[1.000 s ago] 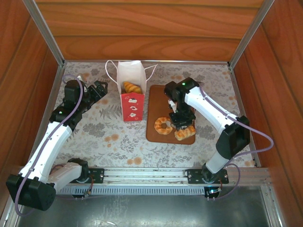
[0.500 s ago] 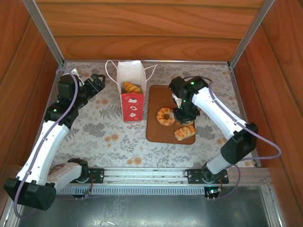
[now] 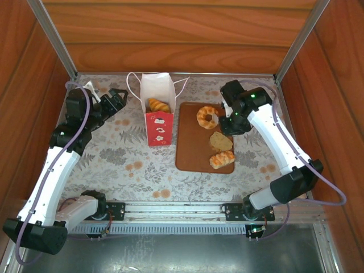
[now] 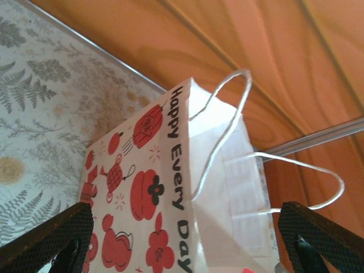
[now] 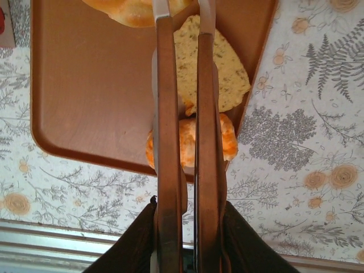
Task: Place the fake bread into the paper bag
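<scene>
- Hidden/cut off: the paper bag point(image 3: 159, 126) stands upright on the counter point(image 3: 125, 153), and most of its inside cannot be seen. One croissant point(image 3: 158, 105) shows at its open mouth.
- In the right wrist view the fingers point(image 5: 168, 142) cross the middle of the tan slice point(image 5: 230, 74) and the glazed roll point(image 5: 227, 142). The fingertips and most of the ring doughnut point(image 5: 133, 8) run off the top edge.
- In the left wrist view only the mesh-faced ends of the fingers point(image 4: 54, 242) show, at the two bottom corners.
- Writing: black lettering down the bag's corner reads "Happy Every Day", the last word at the lower edge. Red lanterns and flowers are printed beside it. The white cord handles point(image 4: 227, 114) loop outward.
- Right hand point(image 3: 219, 118): the fingers are drawn nearly together, pinching the ring doughnut by its rim at the far end of the brown board point(image 3: 190, 153).
- Right arm: the elbow sits out by the right wall, the forearm runs back and inward, and the wrist is over the board's far right corner.
- Left hand point(image 3: 120, 99): the fingers are spread wide and hold nothing. It points at the bag's left side, near it but apart.
- Left arm: stretched along the left wall, wrist bent inward.
- Bread positions: the slice lies mid-board on the right, and the roll touches it at the near right corner.
</scene>
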{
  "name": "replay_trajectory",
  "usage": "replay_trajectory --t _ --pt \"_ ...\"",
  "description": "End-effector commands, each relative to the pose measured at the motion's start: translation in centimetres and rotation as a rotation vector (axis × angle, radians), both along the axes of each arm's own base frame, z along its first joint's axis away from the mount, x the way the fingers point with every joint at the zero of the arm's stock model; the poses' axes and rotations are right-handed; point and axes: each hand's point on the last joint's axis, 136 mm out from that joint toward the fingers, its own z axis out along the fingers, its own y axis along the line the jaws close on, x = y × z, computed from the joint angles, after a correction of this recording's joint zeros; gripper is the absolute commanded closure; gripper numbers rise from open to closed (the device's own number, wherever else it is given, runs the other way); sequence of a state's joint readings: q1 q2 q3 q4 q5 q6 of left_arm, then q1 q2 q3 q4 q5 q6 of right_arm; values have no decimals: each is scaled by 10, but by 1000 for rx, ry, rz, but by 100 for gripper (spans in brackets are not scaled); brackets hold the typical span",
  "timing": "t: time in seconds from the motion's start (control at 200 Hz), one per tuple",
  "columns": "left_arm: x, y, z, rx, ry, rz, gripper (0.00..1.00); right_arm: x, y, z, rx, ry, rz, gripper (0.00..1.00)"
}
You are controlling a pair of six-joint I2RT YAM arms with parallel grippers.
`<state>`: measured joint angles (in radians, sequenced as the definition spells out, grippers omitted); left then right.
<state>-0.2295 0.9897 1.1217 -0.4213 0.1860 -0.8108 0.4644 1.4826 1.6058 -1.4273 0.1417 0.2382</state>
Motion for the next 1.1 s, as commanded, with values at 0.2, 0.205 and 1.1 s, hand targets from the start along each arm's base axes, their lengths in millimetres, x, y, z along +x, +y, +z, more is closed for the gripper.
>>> replay_trajectory --t 0.2,0.205,1.1 --pt "-6 -8 -11 -42 76 -36 13 14 -12 24 55 -131 -40 86" --pt "-6 -8 -11 -43 77 -37 13 14 -12 24 55 -133 -41 86" --pt "14 -39 -24 -20 144 -77 13 12 -35 59 49 -300 -92 87"
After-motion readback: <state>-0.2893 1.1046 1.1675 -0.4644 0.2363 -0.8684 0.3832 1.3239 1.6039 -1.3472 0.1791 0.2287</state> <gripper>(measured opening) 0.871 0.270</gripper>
